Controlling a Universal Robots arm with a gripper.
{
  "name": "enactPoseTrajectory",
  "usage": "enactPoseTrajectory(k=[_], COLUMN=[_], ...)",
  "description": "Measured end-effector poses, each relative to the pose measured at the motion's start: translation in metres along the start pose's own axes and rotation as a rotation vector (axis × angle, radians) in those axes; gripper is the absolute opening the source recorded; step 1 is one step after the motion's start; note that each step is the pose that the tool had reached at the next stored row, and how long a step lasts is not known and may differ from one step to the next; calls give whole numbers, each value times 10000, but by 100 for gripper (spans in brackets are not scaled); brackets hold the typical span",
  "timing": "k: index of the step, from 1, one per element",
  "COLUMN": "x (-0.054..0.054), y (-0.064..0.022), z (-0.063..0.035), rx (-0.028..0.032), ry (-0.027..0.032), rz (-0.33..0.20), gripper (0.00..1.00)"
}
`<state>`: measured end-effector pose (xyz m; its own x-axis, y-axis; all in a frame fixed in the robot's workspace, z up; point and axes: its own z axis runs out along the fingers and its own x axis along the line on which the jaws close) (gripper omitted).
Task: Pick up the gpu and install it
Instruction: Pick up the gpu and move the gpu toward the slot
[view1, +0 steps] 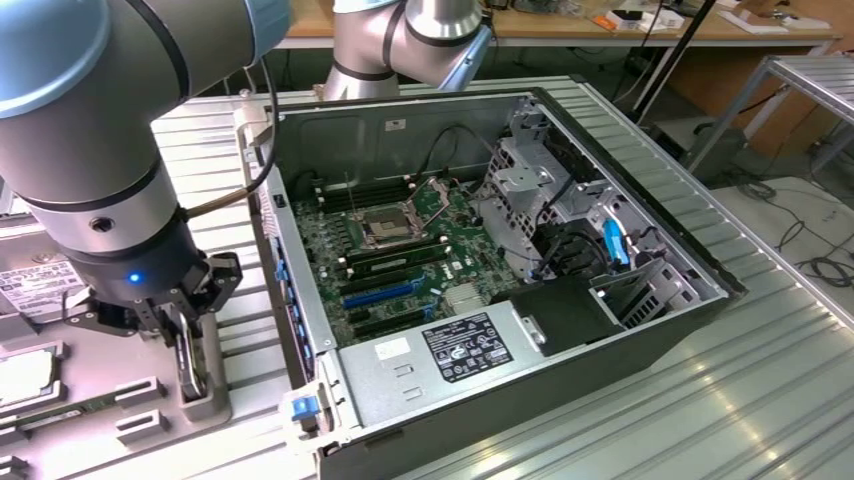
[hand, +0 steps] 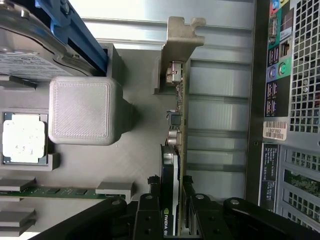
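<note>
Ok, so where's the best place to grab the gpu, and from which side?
Probably grip the gpu across its two flat faces, along the free long edge and clear of the silver bracket, coming straight down over the grey holder it stands in. It sits on edge, blade-thin, so only the faces give the jaws purchase.

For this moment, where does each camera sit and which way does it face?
Exterior view: raised, off the arm, looking down on the open computer case and parts tray; the arm and gripper show at the exterior view's left.
Wrist view: on the wrist, looking down along the fingers, closed on the gpu standing edge-on in the tray.
Shared: gripper, gpu, tray, case.
</note>
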<state>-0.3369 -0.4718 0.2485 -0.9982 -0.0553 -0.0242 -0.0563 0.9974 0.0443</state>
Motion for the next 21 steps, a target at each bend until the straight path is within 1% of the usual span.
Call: enactPoseTrajectory(k=[4, 8, 12, 16, 21], x=[-1, -3, -4, -6, -6], y=[3, 6, 8, 11, 11], z=[-58, -138, -179, -254, -260], rx=[0, -2, -6, -41, -43], ry=[6, 15, 15, 15, 15], rz=[1, 1, 1, 5, 5], gripper=[27, 27, 27, 27, 27])
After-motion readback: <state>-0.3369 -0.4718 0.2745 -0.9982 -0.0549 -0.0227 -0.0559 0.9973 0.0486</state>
